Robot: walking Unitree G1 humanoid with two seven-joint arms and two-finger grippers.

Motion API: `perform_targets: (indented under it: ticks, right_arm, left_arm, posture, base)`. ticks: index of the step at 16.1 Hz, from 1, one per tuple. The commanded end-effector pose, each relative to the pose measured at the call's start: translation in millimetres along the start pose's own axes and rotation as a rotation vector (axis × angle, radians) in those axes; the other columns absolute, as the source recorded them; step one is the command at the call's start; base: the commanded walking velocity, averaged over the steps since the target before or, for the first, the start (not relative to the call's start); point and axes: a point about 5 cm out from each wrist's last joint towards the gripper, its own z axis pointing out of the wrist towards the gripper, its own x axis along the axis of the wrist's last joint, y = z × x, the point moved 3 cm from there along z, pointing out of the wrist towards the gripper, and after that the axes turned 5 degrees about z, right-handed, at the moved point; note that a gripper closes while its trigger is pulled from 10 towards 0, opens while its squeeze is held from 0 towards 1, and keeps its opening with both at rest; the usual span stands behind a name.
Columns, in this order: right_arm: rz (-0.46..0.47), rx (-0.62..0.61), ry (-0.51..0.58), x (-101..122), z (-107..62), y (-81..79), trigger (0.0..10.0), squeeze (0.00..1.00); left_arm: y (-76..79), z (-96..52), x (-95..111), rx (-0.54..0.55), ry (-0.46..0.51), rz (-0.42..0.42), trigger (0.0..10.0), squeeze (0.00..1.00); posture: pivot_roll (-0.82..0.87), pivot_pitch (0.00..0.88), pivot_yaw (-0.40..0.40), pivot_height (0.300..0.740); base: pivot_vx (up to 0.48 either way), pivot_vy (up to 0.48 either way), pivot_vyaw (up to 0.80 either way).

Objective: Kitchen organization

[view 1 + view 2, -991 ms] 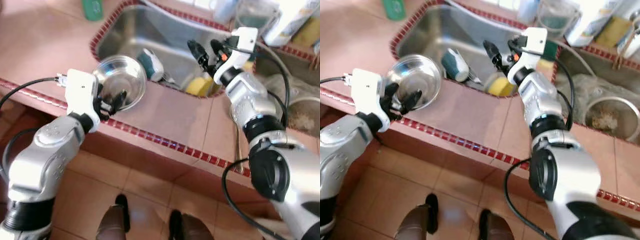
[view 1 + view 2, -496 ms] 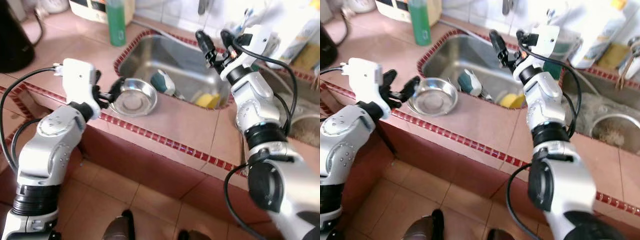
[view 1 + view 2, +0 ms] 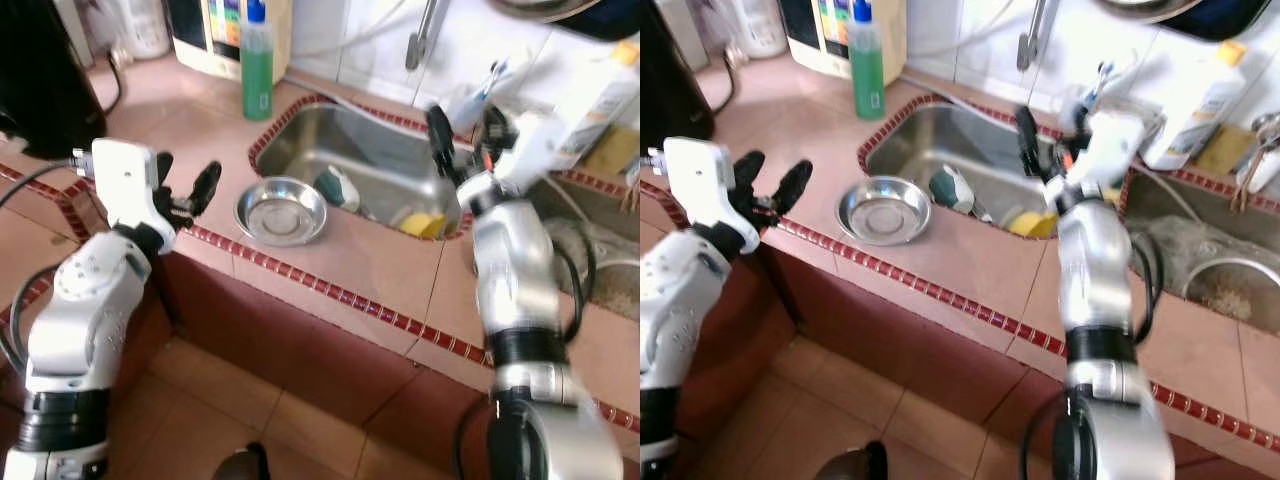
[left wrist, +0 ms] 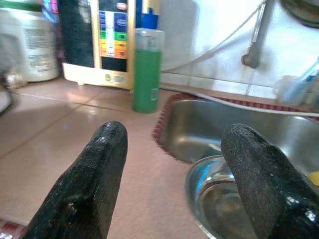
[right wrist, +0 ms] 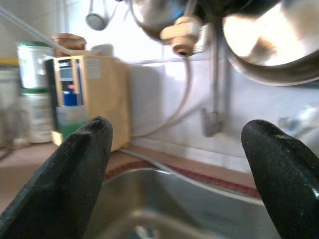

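A steel bowl [image 3: 280,210] sits upright on the pink tiled counter [image 3: 350,250], at the near left corner of the steel sink [image 3: 370,160]. My left gripper [image 3: 185,188] hovers open and empty a short way left of the bowl, above the counter's red-tiled edge. In the left wrist view its fingers [image 4: 94,174] frame the bowl [image 4: 219,199] and a green bottle [image 4: 147,69]. My right gripper [image 3: 1048,140] is raised over the sink's right side, open and empty, with its fingers [image 5: 65,184] spread wide towards the wall.
A yellow sponge [image 3: 425,222] and a teal-and-white item [image 3: 335,185] lie in the sink. A green bottle [image 3: 257,65] and a box stand at the back left. A white bottle [image 3: 1195,110] and a strainer [image 3: 1230,290] are on the right. A dark appliance [image 3: 40,90] stands far left.
The view has pulled back and up. My left gripper has come off the bowl's rim and moved left; the bowl rests on the counter. The right gripper stays open above the sink.
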Motion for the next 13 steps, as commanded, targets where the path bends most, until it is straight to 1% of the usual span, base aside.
perform_targets:
  ticks: [1, 2, 3, 4, 5, 6, 7, 8, 9, 10, 11, 12, 13]
  right_arm:
    - [-0.049, -0.021, 0.033, 7, -6.6, -2.6, 10.0, 0.0]
    - [-0.074, -0.042, 0.03, 5, -16.6, -5.1, 10.0, 0.0]
    - [-0.086, -0.047, 0.027, 4, -19.2, -5.9, 10.0, 0.0]
    - [-0.118, -0.07, 0.008, -3, -33.9, -7.7, 10.0, 0.0]
    - [-0.144, -0.085, -0.015, -10, -44.6, -5.9, 10.0, 0.0]
    - [-0.157, -0.097, -0.026, -13, -50.4, -5.0, 10.0, 0.0]
    - [-0.191, -0.099, -0.045, -18, -58.9, -5.9, 10.0, 0.0]
    - [-0.22, -0.104, -0.063, -25, -68.7, -6.4, 10.0, 0.0]
    - [-0.212, -0.116, -0.082, -31, -75.3, -6.0, 10.0, 0.0]
    - [-0.224, -0.112, -0.107, -38, -84.6, -8.8, 10.0, 0.0]
    - [-0.216, -0.116, -0.121, -42, -89.1, -10.0, 10.0, 0.0]
    - [-0.235, -0.118, -0.132, -45, -92.8, -11.1, 10.0, 0.0]
    - [-0.227, -0.124, -0.142, -48, -96.1, -12.9, 10.0, 0.0]
  left_arm:
    - [4.2, -1.4, -6, -0.005, -0.009, 0.009, 10.0, 0.0]
    - [7.0, -4.4, -10, -0.019, -0.008, 0.024, 10.0, 0.0]
    - [6.7, -5.2, -12, -0.013, -0.009, 0.028, 10.0, 0.0]
    - [9.8, -10.7, -22, -0.032, -0.018, 0.084, 10.0, 0.0]
    - [12.2, -12.7, -31, -0.038, -0.036, 0.036, 10.0, 0.0]
    - [13.2, -14.3, -33, -0.03, -0.027, 0.079, 10.0, 0.0]
    - [16.9, -16.8, -37, -0.04, -0.024, 0.092, 10.0, 0.0]
    - [18.8, -19.7, -40, -0.03, -0.016, 0.087, 10.0, 0.0]
    - [21.3, -22.0, -41, -0.026, -0.006, 0.079, 10.0, 0.0]
    - [26.3, -26.0, -47, -0.036, -0.015, 0.094, 10.0, 0.0]
    - [28.5, -28.6, -51, -0.043, -0.024, 0.106, 10.0, 0.0]
    - [29.6, -30.7, -55, -0.039, -0.035, 0.091, 10.0, 0.0]
    - [33.8, -32.8, -58, -0.052, -0.04, 0.082, 10.0, 0.0]
  posture:
    - [0.04, 0.019, -0.049, 0.74]
    - [0.04, 0.013, -0.045, 0.74]
    - [0.03, 0.007, -0.042, 0.74]
    - [0.02, 0.004, -0.037, 0.74]
    - [0.02, 0.001, -0.038, 0.74]
    - [0.02, 0.0, -0.035, 0.74]
    - [0.01, 0.0, -0.032, 0.74]
    - [0.01, 0.0, -0.03, 0.74]
    - [0.01, 0.0, -0.023, 0.74]
    - [0.0, 0.0, -0.018, 0.74]
    - [0.0, 0.0, -0.016, 0.74]
    - [0.0, 0.0, -0.016, 0.74]
    - [0.0, 0.0, -0.01, 0.74]
  base:
    - [0.0, 0.0, 0.0]
    - [0.0, 0.0, 0.0]
    - [0.0, 0.0, 0.0]
    - [0.0, 0.0, 0.0]
    - [0.0, 0.0, 0.0]
    - [0.0, 0.0, 0.0]
    - [0.0, 0.0, 0.0]
    - [0.0, 0.0, 0.0]
    - [0.0, 0.0, 0.0]
    - [0.0, 0.0, 0.0]
    - [0.0, 0.0, 0.0]
    - [0.0, 0.0, 0.0]
    - [0.0, 0.0, 0.0]
